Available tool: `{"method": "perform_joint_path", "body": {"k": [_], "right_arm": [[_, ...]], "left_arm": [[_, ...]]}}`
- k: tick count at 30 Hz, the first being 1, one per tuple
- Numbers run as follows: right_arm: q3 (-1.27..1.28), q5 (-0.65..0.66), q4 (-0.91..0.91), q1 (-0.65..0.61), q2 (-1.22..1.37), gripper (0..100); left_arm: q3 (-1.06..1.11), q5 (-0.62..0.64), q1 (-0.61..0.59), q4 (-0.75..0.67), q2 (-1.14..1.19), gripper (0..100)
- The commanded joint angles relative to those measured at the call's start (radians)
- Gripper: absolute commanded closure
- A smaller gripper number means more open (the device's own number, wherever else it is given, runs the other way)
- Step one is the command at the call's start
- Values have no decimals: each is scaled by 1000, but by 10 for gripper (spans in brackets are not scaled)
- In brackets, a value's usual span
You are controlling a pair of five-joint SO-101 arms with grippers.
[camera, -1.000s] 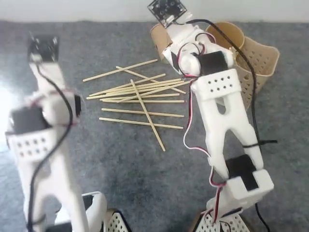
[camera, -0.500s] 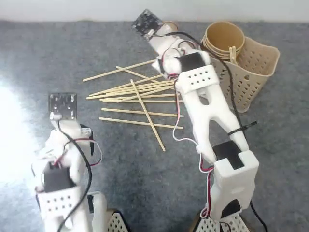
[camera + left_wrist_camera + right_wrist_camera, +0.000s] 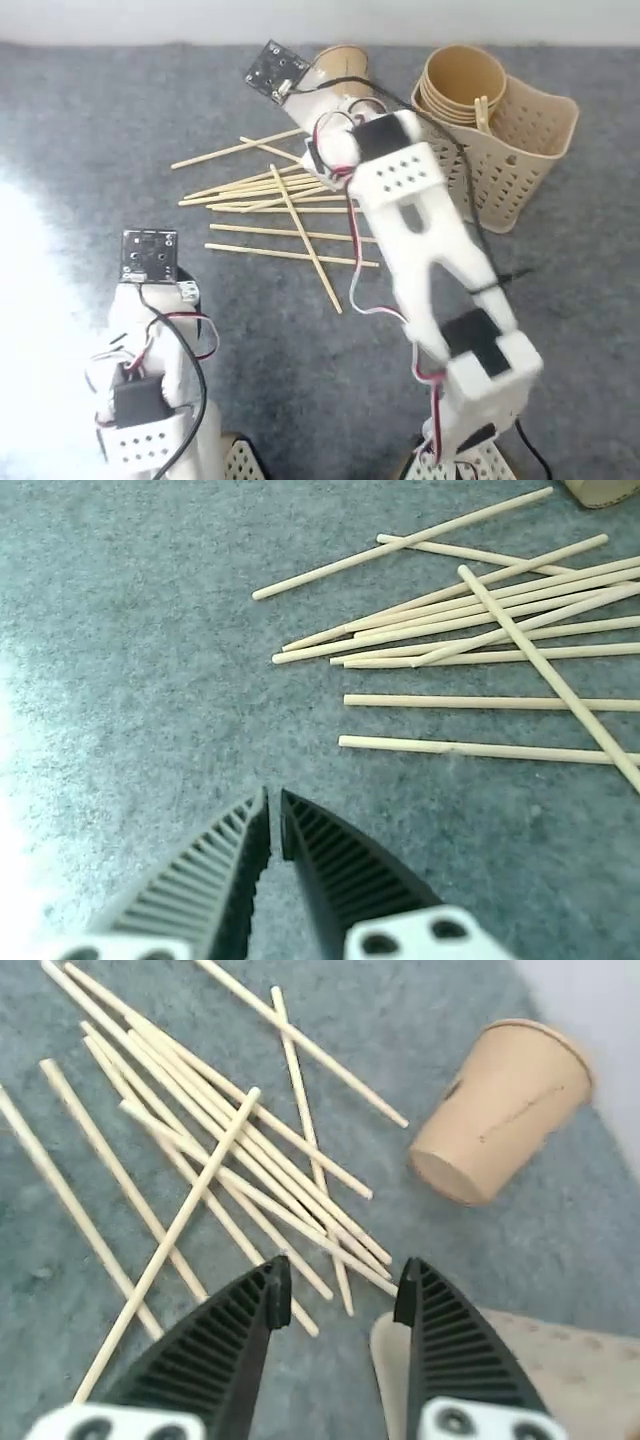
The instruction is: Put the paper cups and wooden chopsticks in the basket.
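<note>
Right gripper (image 3: 342,1280) — fingers spread — hangs over the chopsticks (image 3: 230,1150) beside a tipped paper cup (image 3: 500,1110); left gripper (image 3: 275,808) has fingers pressed together.

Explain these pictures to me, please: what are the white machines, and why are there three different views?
The white machines are two small robot arms, side by side on a grey carpet. One picture looks down from a fixed camera above. The other two come from a camera on each arm's wrist, looking along its own end effector, the pincer that grasps things. The left end effector is shut and holds nothing. The right end effector is open and empty, over the edge of the wooden chopsticks scattered on the carpet. Near it a paper cup lies on its side. In the view from above, a basket stands to the right with a stack of cups already inside.
</note>
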Motion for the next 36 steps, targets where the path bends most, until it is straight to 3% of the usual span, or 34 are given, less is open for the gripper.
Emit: {"method": "perform_joint_path", "body": {"k": [1, 5, 9, 11, 20, 36], "right_arm": [[-40, 6, 54, 8, -231, 812], [-32, -23, -51, 122, -334, 812], [-14, -164, -240, 282, -288, 812], [-14, -161, -317, 320, -228, 812], [-17, -86, -624, 325, 28, 812], [-60, -89, -768, 295, 328, 812]], "left_arm": [[18, -3, 3, -35, -26, 985], [51, -3, 3, -34, -34, 985], [81, -3, 3, -35, -44, 985], [91, -3, 3, -35, -55, 985], [185, -5, 3, -54, -175, 985], [240, -5, 74, -52, -232, 985]]}}
